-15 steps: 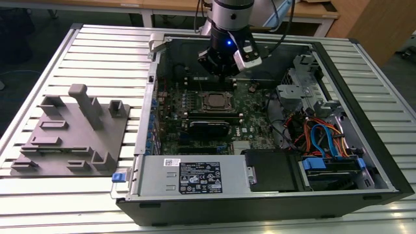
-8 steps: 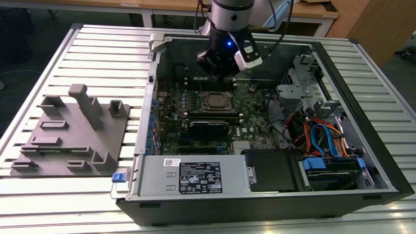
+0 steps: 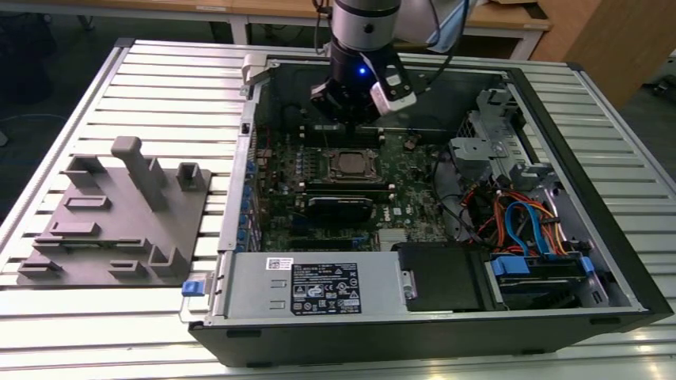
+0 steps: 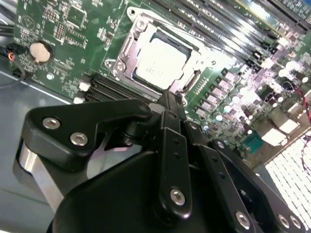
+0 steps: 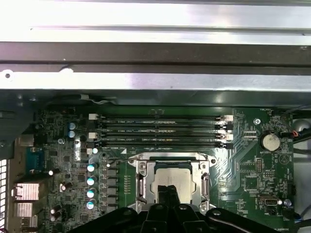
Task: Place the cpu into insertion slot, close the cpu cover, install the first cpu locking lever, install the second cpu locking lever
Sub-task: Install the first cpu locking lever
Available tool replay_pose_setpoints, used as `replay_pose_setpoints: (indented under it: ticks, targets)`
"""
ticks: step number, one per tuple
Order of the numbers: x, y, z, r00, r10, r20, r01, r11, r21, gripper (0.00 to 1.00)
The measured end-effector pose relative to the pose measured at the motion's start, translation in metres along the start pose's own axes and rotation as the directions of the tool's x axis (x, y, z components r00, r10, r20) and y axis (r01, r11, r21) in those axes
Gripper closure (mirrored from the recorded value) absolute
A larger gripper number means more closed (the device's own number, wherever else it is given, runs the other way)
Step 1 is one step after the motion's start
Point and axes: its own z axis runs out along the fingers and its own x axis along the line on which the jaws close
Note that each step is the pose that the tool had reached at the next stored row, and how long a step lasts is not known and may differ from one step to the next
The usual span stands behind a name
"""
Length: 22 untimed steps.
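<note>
Gripper: the gripper (image 3: 341,119) hangs on the arm inside the open computer case (image 3: 604,178), over the far part of the motherboard (image 3: 400,210), right above the socket. In both wrist views its black fingertips (image 5: 167,191) are drawn together to a narrow point with nothing seen between them, poised right above the near edge of the chip (image 4: 171,99).
Cpu: the cpu (image 3: 349,165) lies flat in the insertion slot (image 4: 172,41), silvery top up, near the middle of the motherboard. It shows in both wrist views (image 4: 156,65) (image 5: 170,177).
Cpu cover: the cpu cover (image 5: 165,157) lies down over the socket, and its window frames the chip (image 4: 194,57).
Locking levers: I cannot tell how they sit.
Memory slots: the long black memory slots (image 5: 160,131) run side by side just beside the socket, between it and the case wall.
Coin battery: the coin battery (image 5: 268,141) sits on the green board, well apart from the socket.
Black card: the black card (image 3: 340,207) stands on the board on the near side of the socket.
Power supply: the grey power supply (image 3: 317,285) fills the near edge of the case.
Table: the case rests on a slatted metal table (image 3: 158,87). A grey fixture tray (image 3: 116,222) lies beside it, toward the exterior view's left.
</note>
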Motion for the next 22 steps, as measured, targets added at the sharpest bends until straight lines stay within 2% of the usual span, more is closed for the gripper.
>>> replay_pose_setpoints:
  ticks: [15,18,22]
  targets:
    - [0.0013,-0.0001,0.0000,1.0000,0.000,0.0000,0.000,1.0000,-0.0001,0.90]
    - [0.0059,-0.0001,-0.0001,1.0000,0.000,0.0000,0.000,1.0000,0.0000,0.90]
    - [0.0187,-0.0003,-0.0001,1.0000,0.000,0.0002,0.000,1.0000,-0.0001,0.90]
